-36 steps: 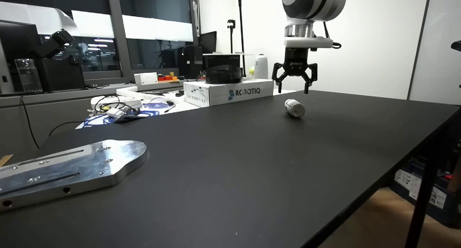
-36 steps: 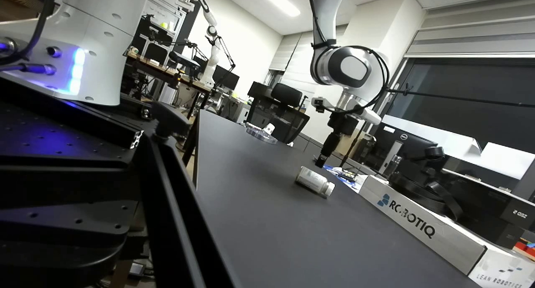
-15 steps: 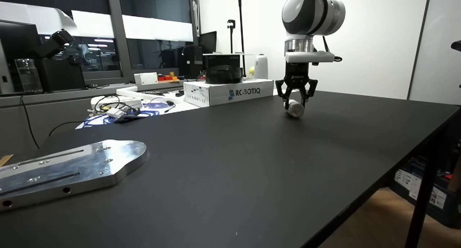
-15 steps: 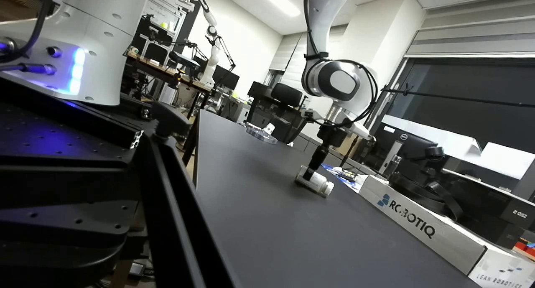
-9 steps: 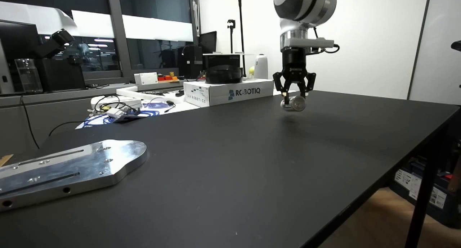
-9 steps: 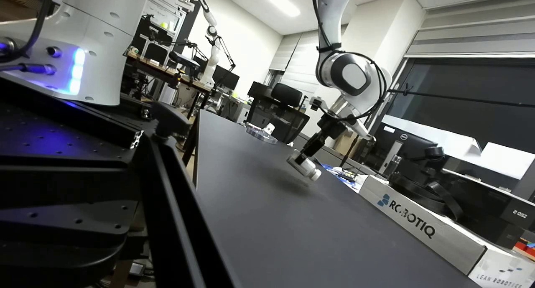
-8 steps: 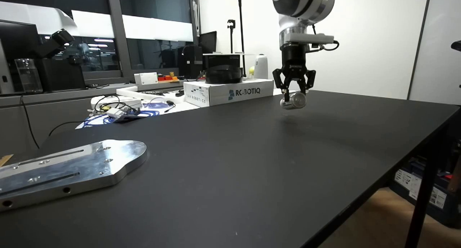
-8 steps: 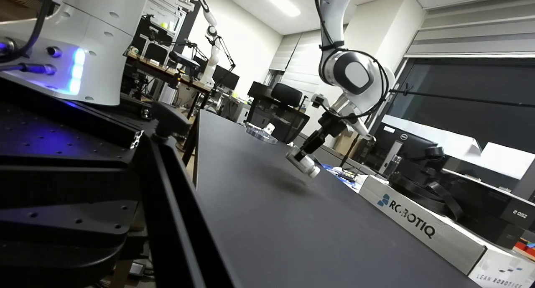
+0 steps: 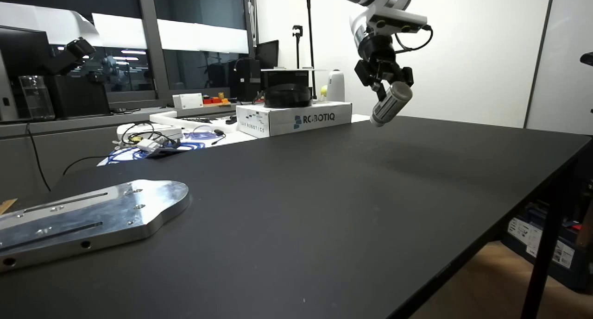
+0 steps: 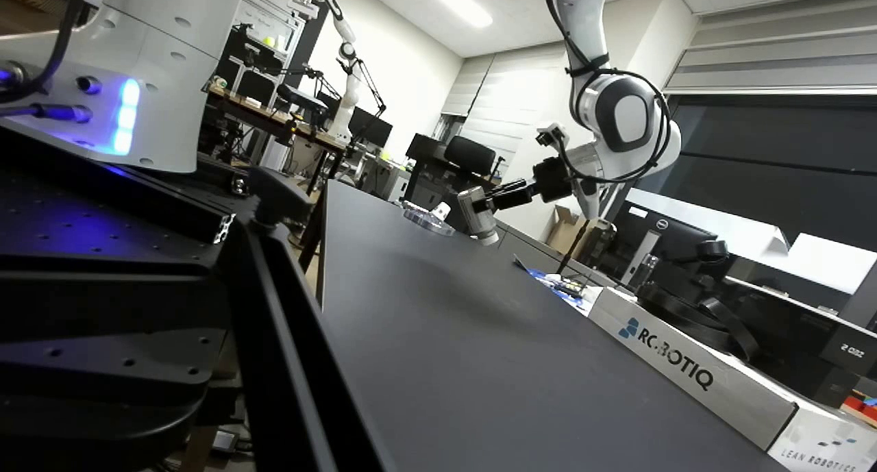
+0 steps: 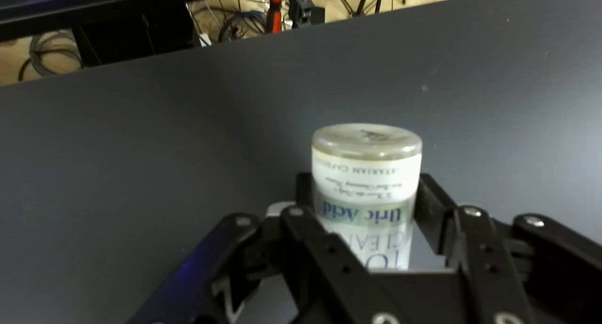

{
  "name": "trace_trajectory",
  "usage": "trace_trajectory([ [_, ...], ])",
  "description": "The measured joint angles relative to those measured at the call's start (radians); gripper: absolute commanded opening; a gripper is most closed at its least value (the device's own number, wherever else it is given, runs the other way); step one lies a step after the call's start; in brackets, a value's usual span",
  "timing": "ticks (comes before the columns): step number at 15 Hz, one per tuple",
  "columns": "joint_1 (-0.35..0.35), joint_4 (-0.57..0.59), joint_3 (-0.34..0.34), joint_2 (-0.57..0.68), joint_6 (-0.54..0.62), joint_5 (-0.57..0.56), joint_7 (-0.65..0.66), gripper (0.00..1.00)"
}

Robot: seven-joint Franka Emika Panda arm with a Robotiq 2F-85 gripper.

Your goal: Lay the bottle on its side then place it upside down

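The bottle (image 9: 391, 105) hangs in the air above the black table (image 9: 287, 208), with my gripper (image 9: 388, 91) shut on its sides. It leans at a slant in both exterior views: the base points up and the white cap (image 10: 487, 239) points down. A finger (image 10: 481, 203) lies across the body near the base end. In the wrist view the label (image 11: 367, 178) reads upside down and the base (image 11: 367, 138) faces up between the fingers. The gripper's own body hides the cap there.
A metal plate (image 9: 92, 212) lies at the near left of the table in an exterior view. Along the table's side stands a white Robotiq box (image 10: 685, 362) with a black headset-like thing on top. Cables (image 9: 157, 143) lie beyond the table edge.
The gripper came down open, shut on the bottle lying on the table and lifted it. The wrist has since tilted, swinging the bottle from near level to a steep slant, base up.
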Motion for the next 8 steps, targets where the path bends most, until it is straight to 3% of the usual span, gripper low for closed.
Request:
trace_trajectory([
  [4,-0.019,0.176,-0.005,0.153,-0.240,0.059,0.018,0.30],
  [8,-0.027,0.337,-0.017,0.315,-0.346,0.138,0.100,0.30],
])
